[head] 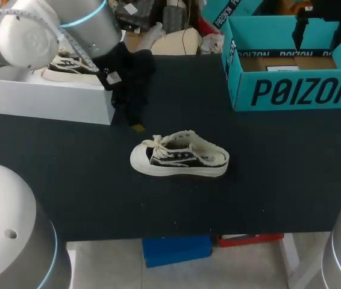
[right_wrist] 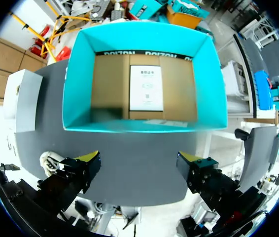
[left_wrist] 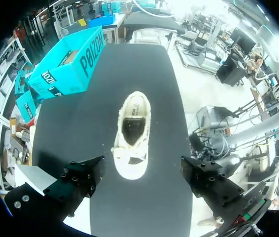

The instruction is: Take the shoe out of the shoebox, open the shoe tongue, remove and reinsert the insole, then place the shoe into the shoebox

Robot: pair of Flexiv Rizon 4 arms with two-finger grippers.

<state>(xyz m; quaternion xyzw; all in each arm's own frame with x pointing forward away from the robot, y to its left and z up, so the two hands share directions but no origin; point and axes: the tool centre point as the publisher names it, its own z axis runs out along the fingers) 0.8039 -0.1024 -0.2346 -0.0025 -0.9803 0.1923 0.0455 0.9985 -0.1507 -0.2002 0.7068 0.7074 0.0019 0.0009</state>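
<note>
Shoe [head: 178, 158] stands upright on the table [head: 68, 180], well apart from the teal shoebox [head: 297, 90].

Bright, even light from overhead falls on the matte black table top [head: 279, 198]. The cream and black canvas shoe [head: 179, 158] casts only a thin, soft shadow along its sole. Ahead of the left gripper [left_wrist: 140, 181], the shoe's white toe looks nearly washed out. Ahead of the right gripper [right_wrist: 138, 165], a dim shadow patch lies on the brown floor of the open teal cardboard shoebox [right_wrist: 80, 74].
</note>
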